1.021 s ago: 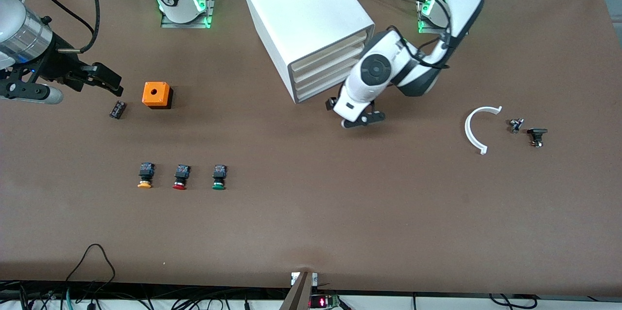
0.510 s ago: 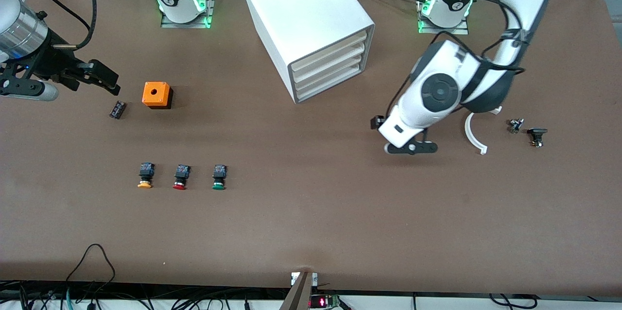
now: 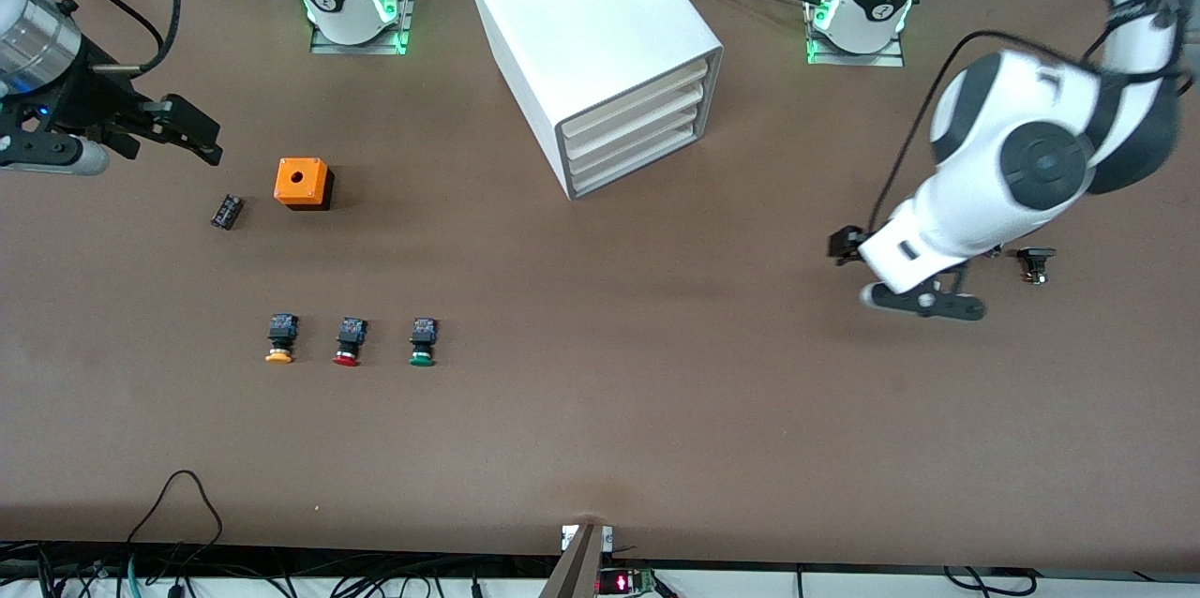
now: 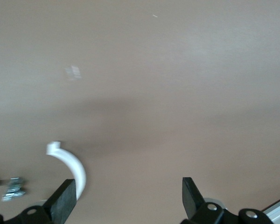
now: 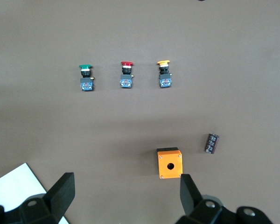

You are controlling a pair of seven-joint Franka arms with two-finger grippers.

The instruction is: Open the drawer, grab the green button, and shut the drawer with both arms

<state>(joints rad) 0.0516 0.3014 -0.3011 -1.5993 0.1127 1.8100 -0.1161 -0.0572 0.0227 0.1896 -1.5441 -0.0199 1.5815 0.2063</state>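
The white cabinet (image 3: pixel 591 45) stands at the table's middle, near the arm bases. All four cream drawer fronts (image 3: pixel 633 134) sit flush and shut. The green-capped button (image 3: pixel 422 342) lies on the table beside a red one and a yellow one; it also shows in the right wrist view (image 5: pixel 86 77). My left gripper (image 3: pixel 923 303) is open and empty, over bare table at the left arm's end (image 4: pixel 127 186). My right gripper (image 3: pixel 192 131) is open and empty, up over the right arm's end (image 5: pixel 126 179).
An orange box (image 3: pixel 302 183) and a small black part (image 3: pixel 226 211) lie near the right gripper. The red button (image 3: pixel 347 342) and the yellow button (image 3: pixel 280 339) lie by the green one. A white curved piece (image 4: pixel 72 165) and a small black fitting (image 3: pixel 1035 262) lie by the left gripper.
My left arm has swung from in front of the cabinet's drawers toward its own end of the table. My right gripper has drifted a little toward the table's edge. The drawers stay shut.
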